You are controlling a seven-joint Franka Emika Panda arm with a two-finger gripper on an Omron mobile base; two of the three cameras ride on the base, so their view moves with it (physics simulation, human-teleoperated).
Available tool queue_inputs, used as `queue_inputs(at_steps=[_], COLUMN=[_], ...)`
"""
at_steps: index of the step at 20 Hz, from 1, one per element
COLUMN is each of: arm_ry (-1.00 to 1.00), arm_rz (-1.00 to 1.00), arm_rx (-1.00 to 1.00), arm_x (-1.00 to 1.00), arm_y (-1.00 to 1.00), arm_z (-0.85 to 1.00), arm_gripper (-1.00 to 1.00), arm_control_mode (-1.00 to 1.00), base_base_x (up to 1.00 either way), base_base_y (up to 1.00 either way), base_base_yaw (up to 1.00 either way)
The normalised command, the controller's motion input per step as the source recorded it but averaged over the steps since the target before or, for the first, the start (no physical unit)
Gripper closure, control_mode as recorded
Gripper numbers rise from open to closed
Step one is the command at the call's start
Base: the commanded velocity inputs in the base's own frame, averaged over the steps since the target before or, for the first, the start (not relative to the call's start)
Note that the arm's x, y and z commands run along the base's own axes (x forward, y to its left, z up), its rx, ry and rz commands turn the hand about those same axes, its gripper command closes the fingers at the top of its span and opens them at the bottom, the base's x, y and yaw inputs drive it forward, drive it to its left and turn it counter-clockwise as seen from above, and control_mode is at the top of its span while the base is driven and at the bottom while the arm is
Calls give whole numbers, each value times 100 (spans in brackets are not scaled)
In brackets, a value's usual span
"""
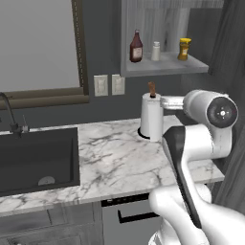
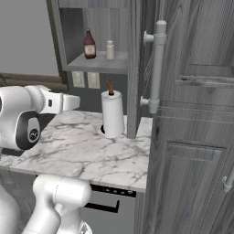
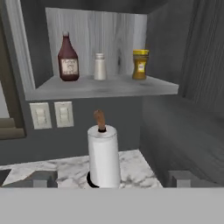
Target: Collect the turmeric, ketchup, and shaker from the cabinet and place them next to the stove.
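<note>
Ketchup (image 3: pixel 68 59), shaker (image 3: pixel 100 67), turmeric (image 3: pixel 140 64) spaced apart near cabinet (image 3: pixel 105 89) shelf's front edge, open air below, paper-towel roll (image 3: pixel 104 159) under shelf, gripper (image 3: pixel 112 178) jaws wide, empty.

Cabinet (image 2: pixel 98 64): seen open on the wall, its pale wood-grain shelf exposed.
Ketchup (image 2: pixel 89 45): stood upright on the shelf, to the left.
Shaker (image 2: pixel 110 50): placed just beside the ketchup, on its right.
Paper-towel roll (image 2: pixel 112 114): set upright on the marble counter (image 2: pixel 77 151), below the shelf.
Cabinet door (image 2: pixel 192 114): swung open at right, its long grey handle (image 2: pixel 157 66) visible.
Wall switches (image 2: pixel 86 79): mounted under the shelf.
</note>
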Motion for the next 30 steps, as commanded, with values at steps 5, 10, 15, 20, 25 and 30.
queue_inputs(at_steps=[5, 10, 15, 20, 25, 30], arm_ry=[-30, -15, 1, 0, -1, 0], arm_rz=[-14, -6, 0, 0, -2, 0], arm_rx=[0, 1, 0, 0, 0, 0], arm_x=[8, 3, 7, 0, 0, 0], arm_y=[-18, -10, -3, -10, -10, -14], arm_z=[60, 22, 3, 41, 47, 36], arm_gripper=[-100, -100, -100, -100, -100, -100], arm_control_mode=[-100, -100, -100, -100, -100, -100], base_base_x=[0, 0, 0, 0, 0, 0], base_base_y=[0, 0, 0, 0, 0, 0], base_base_yaw=[0, 0, 0, 0, 0, 0])
